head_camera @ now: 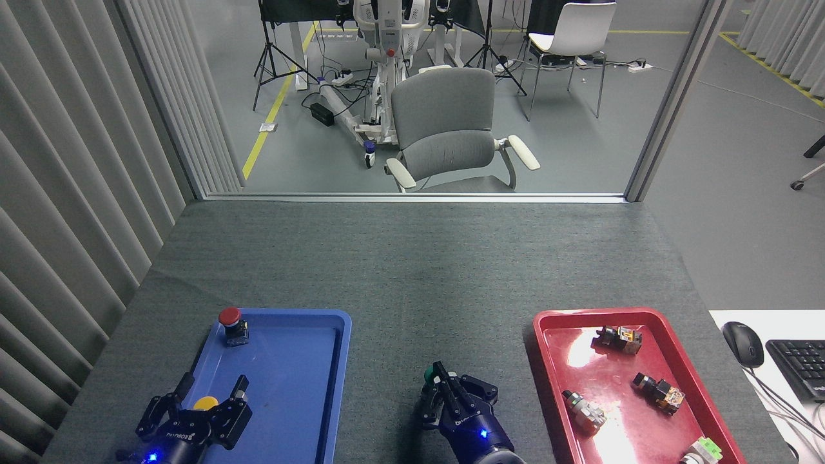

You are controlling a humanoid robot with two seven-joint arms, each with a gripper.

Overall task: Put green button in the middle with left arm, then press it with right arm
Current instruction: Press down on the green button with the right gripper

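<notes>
The small green-capped push-button [430, 374] already sits on the dark grey felt tabletop [412, 270] right of the blue plastic tray [335, 361]; the black right gripper [445, 396], fingers together, covers it mid-press, while the black left gripper [200, 412] hangs spread.

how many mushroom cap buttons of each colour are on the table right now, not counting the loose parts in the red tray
red button: 1
yellow button: 1
green button: 1
total: 3
</notes>
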